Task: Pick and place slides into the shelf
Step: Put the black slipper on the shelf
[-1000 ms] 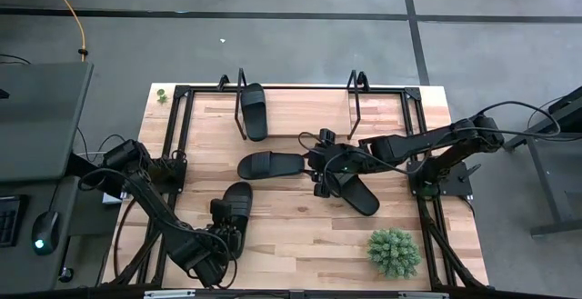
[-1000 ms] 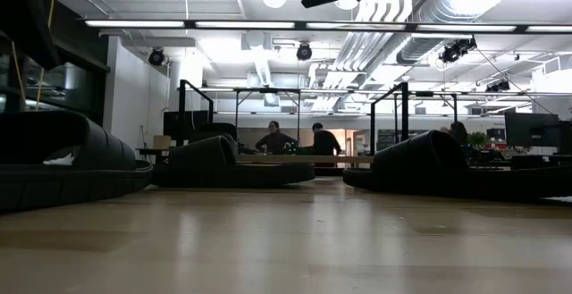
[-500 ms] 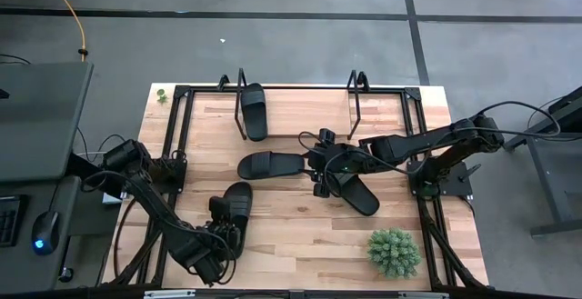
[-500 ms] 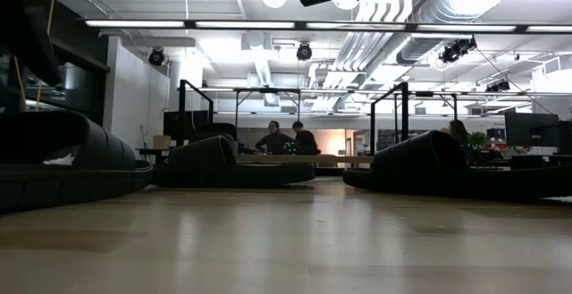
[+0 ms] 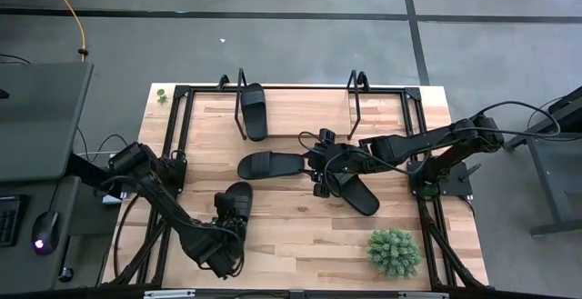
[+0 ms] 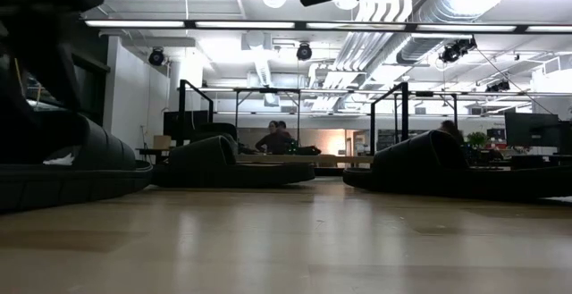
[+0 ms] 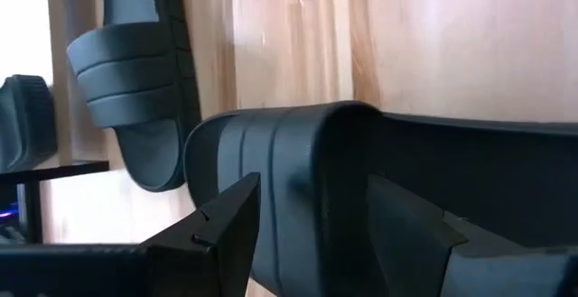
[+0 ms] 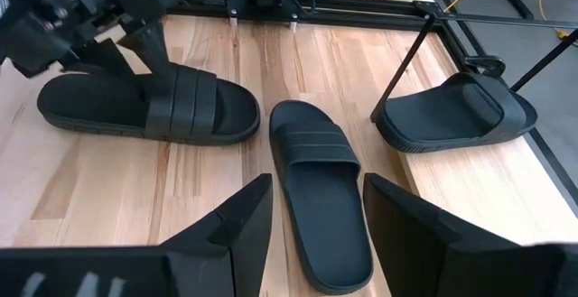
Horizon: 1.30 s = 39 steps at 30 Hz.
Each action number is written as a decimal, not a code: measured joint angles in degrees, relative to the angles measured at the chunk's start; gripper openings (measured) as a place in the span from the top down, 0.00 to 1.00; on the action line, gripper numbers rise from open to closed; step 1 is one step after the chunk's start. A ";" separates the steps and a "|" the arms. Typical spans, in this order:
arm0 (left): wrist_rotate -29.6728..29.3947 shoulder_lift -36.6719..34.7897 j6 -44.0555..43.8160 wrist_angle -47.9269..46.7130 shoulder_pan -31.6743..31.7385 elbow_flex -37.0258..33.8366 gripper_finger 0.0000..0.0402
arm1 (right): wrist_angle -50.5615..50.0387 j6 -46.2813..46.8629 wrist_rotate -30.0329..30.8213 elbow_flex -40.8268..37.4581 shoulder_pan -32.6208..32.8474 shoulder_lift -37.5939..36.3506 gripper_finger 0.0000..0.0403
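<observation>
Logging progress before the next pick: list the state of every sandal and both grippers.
Left gripper: open, straddling near sandal.
Right gripper: open, empty.
Far sandal: on the shelf.
Middle sandal: flat on table.
Right sandal: flat on table.

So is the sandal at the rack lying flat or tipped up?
Lying flat. The sandal rests with its sole flat on the rack's wooden shelf; from above it lies between the rack's tubes.

A spiky green plant (image 5: 394, 251) sits on the tabletop (image 5: 300, 231) (near corner).
</observation>
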 joint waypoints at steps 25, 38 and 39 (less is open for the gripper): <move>-2.00 3.48 -4.15 -1.50 4.70 -4.72 0.56 | 0.42 -0.26 0.00 0.00 0.00 0.00 0.59; -1.13 3.46 -4.15 -1.32 4.72 -4.71 0.87 | 0.83 -1.27 0.02 0.00 0.00 0.00 0.59; -0.97 3.46 -4.15 -1.40 4.72 -4.70 0.89 | 0.83 -1.27 0.02 0.00 0.00 0.00 0.59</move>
